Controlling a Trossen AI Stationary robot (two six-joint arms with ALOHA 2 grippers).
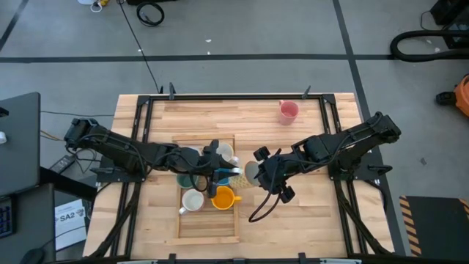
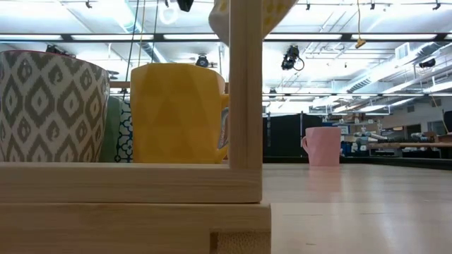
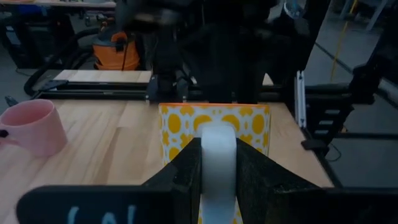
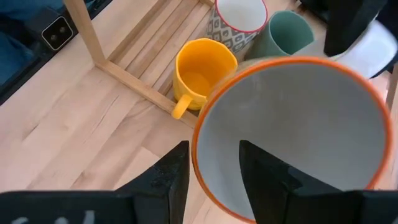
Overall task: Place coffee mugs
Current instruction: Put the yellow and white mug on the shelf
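White ceramic mug with yellow-orange dot pattern and orange rim [image 4: 289,134] hangs tilted in the air at the right edge of the shallow wooden tray [image 1: 180,224]. Left gripper [image 3: 217,163] pinches its white handle [image 3: 218,163]. Right gripper [image 4: 211,171] fingers spread, straddling the rim. Yellow mug [image 1: 223,197], grey diamond-patterned mug [image 4: 237,22], teal mug [image 4: 287,32] stand in the tray. Pink mug [image 1: 288,111] stands well apart near the table's far edge.

Both arms are stretched in toward the middle of the high view. The left gripper [image 1: 233,170] is reached in from the left edge, fingers [image 3: 186,171] clamped tight. The right gripper [image 1: 254,173] is angled in from the right, fingers [image 4: 171,177] spread apart.
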